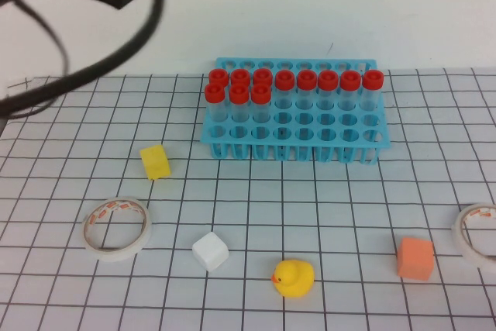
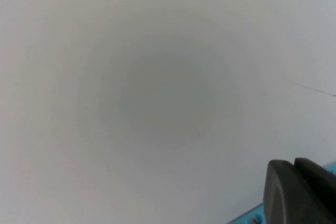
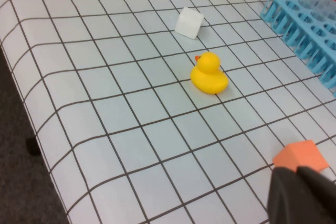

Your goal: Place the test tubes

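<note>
Yellow duck (image 1: 293, 278) is being seen nearest, on the gridded table (image 1: 349, 215). Red-capped test tubes (image 1: 294, 87) are being held upright in the blue rack (image 1: 310, 145), along its far row and the left of the next. Left gripper (image 2: 295, 182), raised far left, and right gripper (image 3: 299, 176), by the orange block (image 3: 299, 156), are being held shut, empty.

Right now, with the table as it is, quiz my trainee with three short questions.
1. How many red-capped tubes stand in the blue rack?
2. True or false: the duck sits between the white block and the orange block.
3. Both hands are shut; which hangs high at the far left: A, left hand, or B, right hand, near the orange block?
Key: 1 eleven; 2 true; 3 A.
</note>
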Tool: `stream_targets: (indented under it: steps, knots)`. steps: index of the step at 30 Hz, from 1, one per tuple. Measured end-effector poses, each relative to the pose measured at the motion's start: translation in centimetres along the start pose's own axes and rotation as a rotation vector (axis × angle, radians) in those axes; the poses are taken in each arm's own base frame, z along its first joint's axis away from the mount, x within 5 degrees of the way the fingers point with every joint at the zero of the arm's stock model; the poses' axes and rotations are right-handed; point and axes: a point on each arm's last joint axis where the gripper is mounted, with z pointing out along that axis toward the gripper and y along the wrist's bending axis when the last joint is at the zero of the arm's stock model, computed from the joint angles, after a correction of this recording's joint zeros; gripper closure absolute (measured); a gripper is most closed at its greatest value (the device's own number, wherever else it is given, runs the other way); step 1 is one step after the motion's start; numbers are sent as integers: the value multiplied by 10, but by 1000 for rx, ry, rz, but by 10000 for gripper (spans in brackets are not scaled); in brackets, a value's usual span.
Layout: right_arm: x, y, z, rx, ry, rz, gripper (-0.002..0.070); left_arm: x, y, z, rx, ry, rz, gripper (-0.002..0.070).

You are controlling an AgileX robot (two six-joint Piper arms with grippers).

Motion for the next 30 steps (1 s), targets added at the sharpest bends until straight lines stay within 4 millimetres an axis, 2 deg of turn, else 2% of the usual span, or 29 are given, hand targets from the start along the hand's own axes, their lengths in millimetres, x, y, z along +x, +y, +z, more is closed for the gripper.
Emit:
stream_targets:
  steps: [5, 9, 12, 17, 18, 20, 25, 30]
  knots:
    - [0, 0, 0, 0, 0, 2, 678, -3, 7, -40, -15, 120, -1, 675]
    - [0, 0, 0, 0, 0, 2, 678, 14, 10, -64, -33, 222, -18, 675]
    - [0, 0, 0, 0, 0, 2, 678, 41, 11, -78, -66, 249, -65, 675]
    - [0, 0, 0, 0, 0, 3, 678, 92, 8, -104, -151, 181, -144, 675]
    - [0, 0, 0, 0, 0, 3, 678, 111, 3, -116, -175, 153, -162, 675]
    - [0, 0, 0, 0, 0, 4, 678, 132, -3, -127, -191, 132, -179, 675]
    - [0, 0, 0, -1, 2, 4, 678, 178, -22, -155, -204, 91, -210, 675]
    - [2, 1, 1, -3, 7, 4, 678, 224, -39, -173, -200, 103, -224, 675]
